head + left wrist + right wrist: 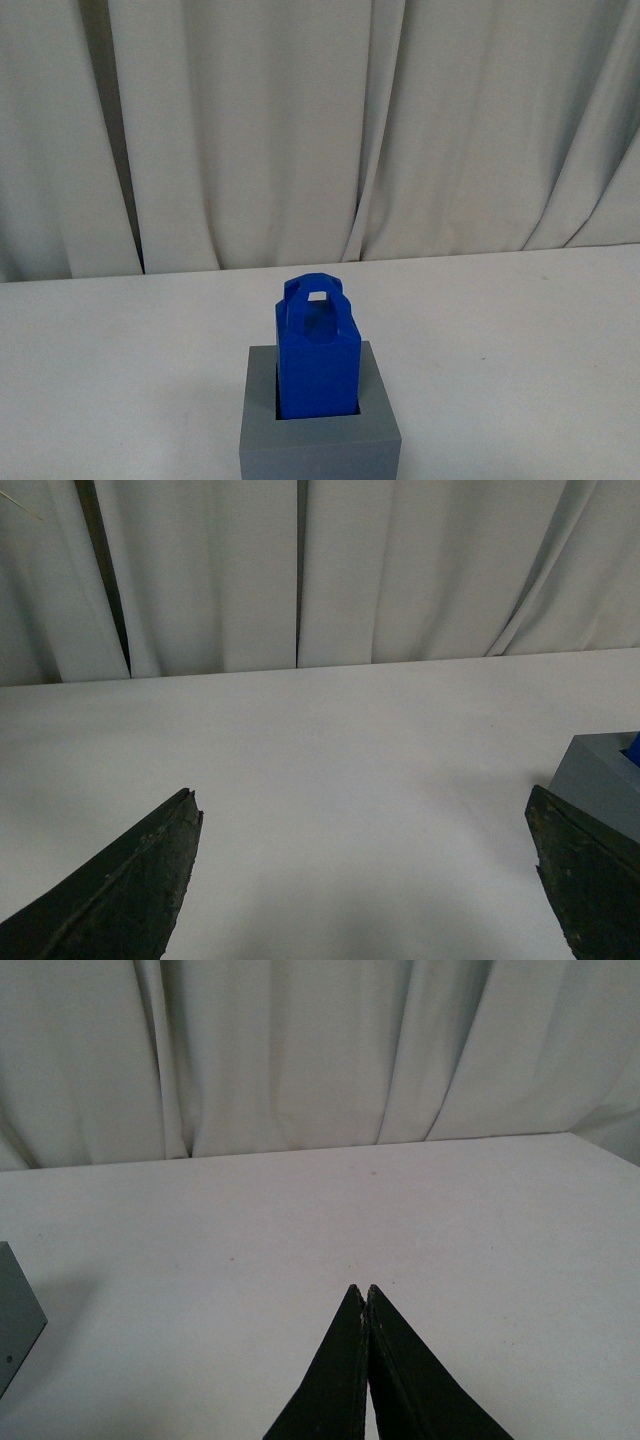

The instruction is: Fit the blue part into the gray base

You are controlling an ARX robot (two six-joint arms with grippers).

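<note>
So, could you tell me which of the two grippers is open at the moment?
The left gripper: its dark fingers stand wide apart with bare table between them. The right gripper has its fingertips pressed together, holding nothing.

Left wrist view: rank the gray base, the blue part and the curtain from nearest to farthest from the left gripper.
1. gray base, beside one finger of the open left gripper.
2. blue part, a sliver just past the base's top edge.
3. curtain, behind the table's far edge.
</note>
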